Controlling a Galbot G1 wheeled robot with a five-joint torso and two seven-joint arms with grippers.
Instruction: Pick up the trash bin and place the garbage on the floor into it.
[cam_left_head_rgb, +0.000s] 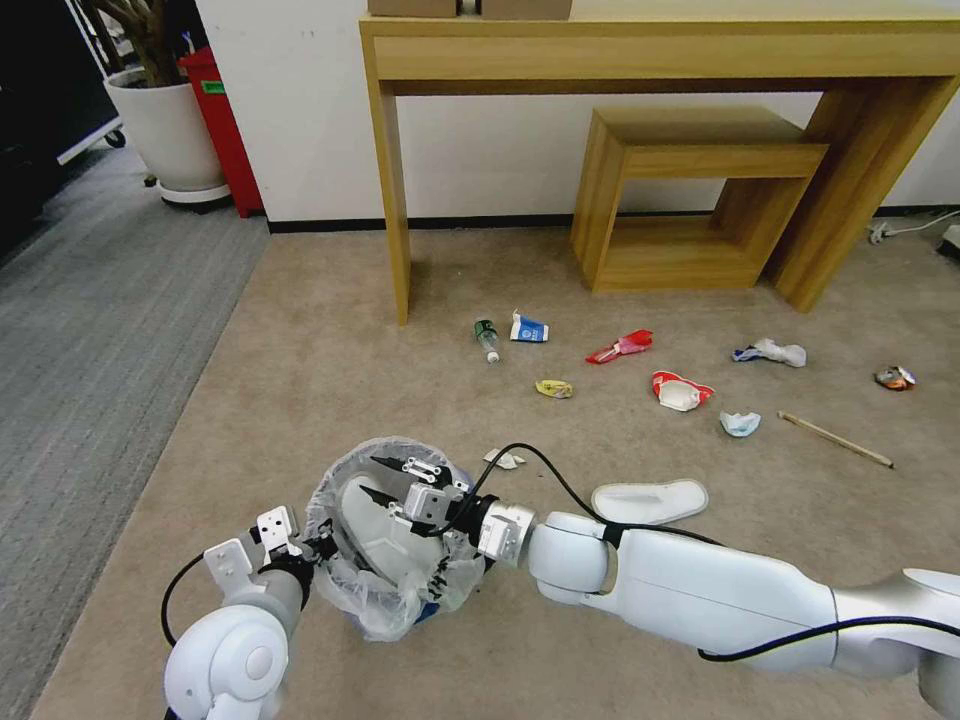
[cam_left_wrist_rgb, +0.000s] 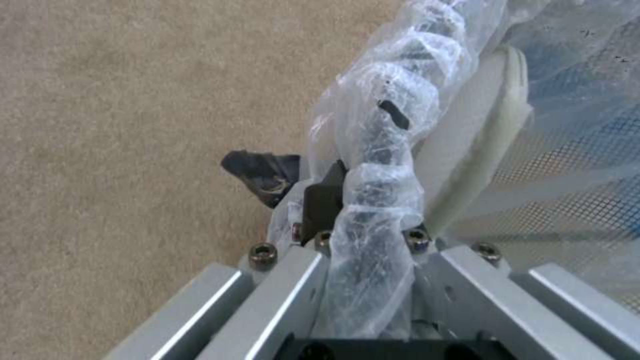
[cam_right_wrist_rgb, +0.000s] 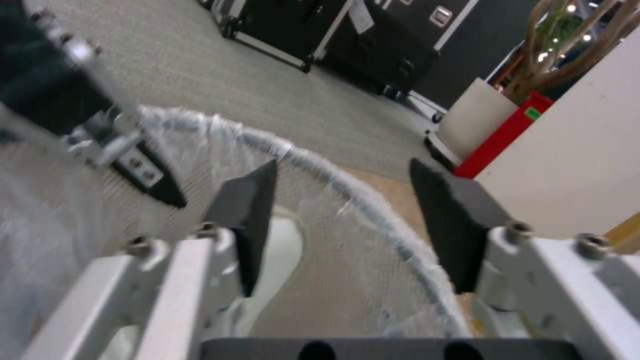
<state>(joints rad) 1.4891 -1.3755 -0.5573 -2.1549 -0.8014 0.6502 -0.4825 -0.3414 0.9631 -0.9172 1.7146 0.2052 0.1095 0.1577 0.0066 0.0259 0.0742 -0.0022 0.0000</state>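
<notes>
Straddling trash bin (cam_left_head_rgb: 385, 590) rim (bag-wrapped): left pincer (cam_left_head_rgb: 318, 545)

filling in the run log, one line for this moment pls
left gripper: shut on bag-lined round trash bin rim | right gripper: open above bin | white slipper: inside

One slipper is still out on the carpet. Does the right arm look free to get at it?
Probably yes: the right gripper is open over the trash bin, and the slipper lies uncovered beside that arm.
</notes>
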